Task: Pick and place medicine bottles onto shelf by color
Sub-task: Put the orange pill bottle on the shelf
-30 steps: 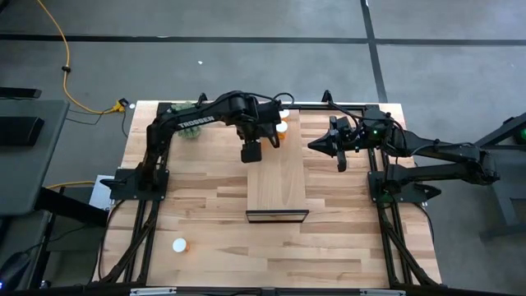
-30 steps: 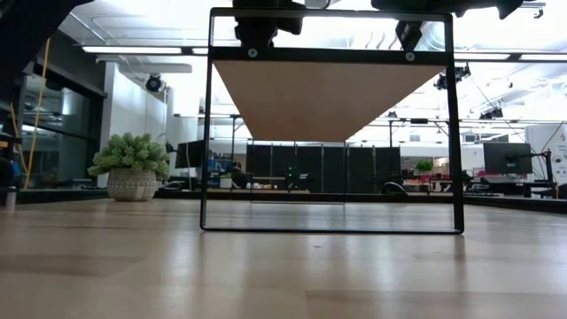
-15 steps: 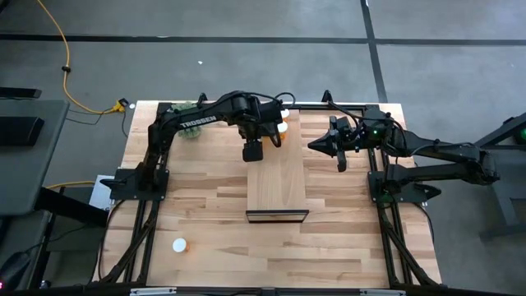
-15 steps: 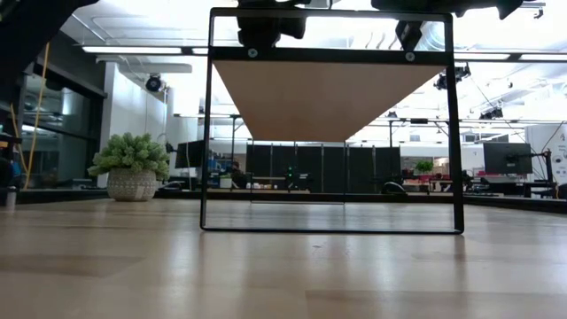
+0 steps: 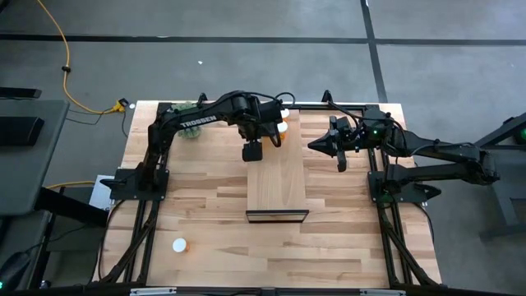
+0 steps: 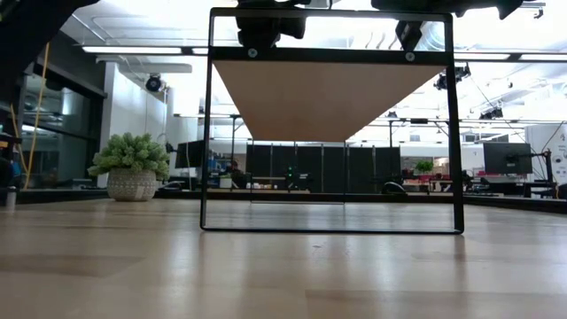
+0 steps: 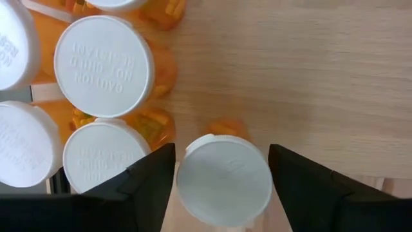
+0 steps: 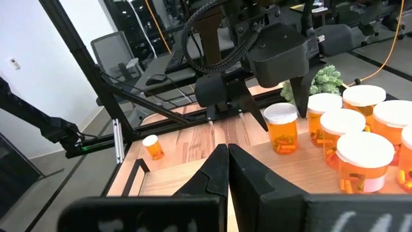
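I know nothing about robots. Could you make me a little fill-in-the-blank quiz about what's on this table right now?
1. Every medicine bottle has a round cap coloured ___.
2. The right hand waits beside the shelf, its fingers ___.
3. The hand over the cluster of bottles on the shelf belongs to the ___ arm.
4. One lone bottle is off the shelf, down on the ___.

Missing words: white; shut; left; table

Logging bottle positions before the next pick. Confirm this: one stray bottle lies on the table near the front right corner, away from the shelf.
Wrong side. In the high view the stray bottle lies on the table near the front left corner, on the left arm's side, away from the shelf.
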Controlling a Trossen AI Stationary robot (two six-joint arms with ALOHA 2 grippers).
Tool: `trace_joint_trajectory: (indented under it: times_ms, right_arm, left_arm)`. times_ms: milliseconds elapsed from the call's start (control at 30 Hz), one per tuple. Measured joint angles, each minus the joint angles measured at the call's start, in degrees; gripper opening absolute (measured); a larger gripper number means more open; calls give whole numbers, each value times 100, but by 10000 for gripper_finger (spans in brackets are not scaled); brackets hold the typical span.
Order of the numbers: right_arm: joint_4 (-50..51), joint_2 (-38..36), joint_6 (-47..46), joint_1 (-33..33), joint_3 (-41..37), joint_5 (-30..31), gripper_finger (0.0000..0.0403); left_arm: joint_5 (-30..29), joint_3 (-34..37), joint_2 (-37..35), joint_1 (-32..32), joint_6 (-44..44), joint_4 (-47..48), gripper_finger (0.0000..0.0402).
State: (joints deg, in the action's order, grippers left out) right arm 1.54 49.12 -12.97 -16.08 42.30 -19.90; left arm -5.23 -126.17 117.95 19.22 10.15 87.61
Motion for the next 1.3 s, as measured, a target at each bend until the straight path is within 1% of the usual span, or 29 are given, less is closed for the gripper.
trace_joint_trajectory:
  times_ms: [233, 433, 533, 667, 733, 867, 933, 1000, 1067, 1133, 1200, 1300]
  right_arm:
    - [0, 0, 0, -2, 0, 0, 0]
    - [0, 0, 0, 0, 0, 0, 0]
    - [0, 0, 0, 0, 0, 0, 0]
    - [0, 0, 2, -1, 0, 0, 0]
    - [-2, 0, 5, -2, 0, 0, 0]
    - [-2, 0, 4, -2, 0, 0, 0]
    - [-2, -1, 4, -2, 0, 0, 0]
    - [-2, -1, 15, -2, 0, 0, 0]
    - [-3, -2, 15, -2, 0, 0, 0]
    - [-2, -2, 9, -2, 0, 0, 0]
    - [-3, -2, 9, -2, 0, 0, 0]
    - [-4, -2, 4, -2, 0, 0, 0]
  left_arm:
    - [-3, 0, 0, 0, -3, -22, 265]
    - [8, -41, -89, -6, -151, -51, 271]
    - [102, -321, -90, -13, -250, -28, 271]
    - [223, -883, -90, -15, -532, -45, 271]
    - [243, -784, -265, -31, -787, -322, 271]
    - [506, -743, -733, -80, -1059, -672, 267]
    - [582, -743, -1011, -163, -1089, -1027, 263]
    - [610, -696, -1301, -283, -1071, -1590, 260]
    - [606, -376, -1683, -360, -1055, -2174, 255]
    - [602, 206, -2133, -431, -1061, -2875, 251]
    - [509, 1049, -2649, -467, -1147, -3521, 246]
    - [353, 2686, -3512, -520, -1462, -4774, 239]
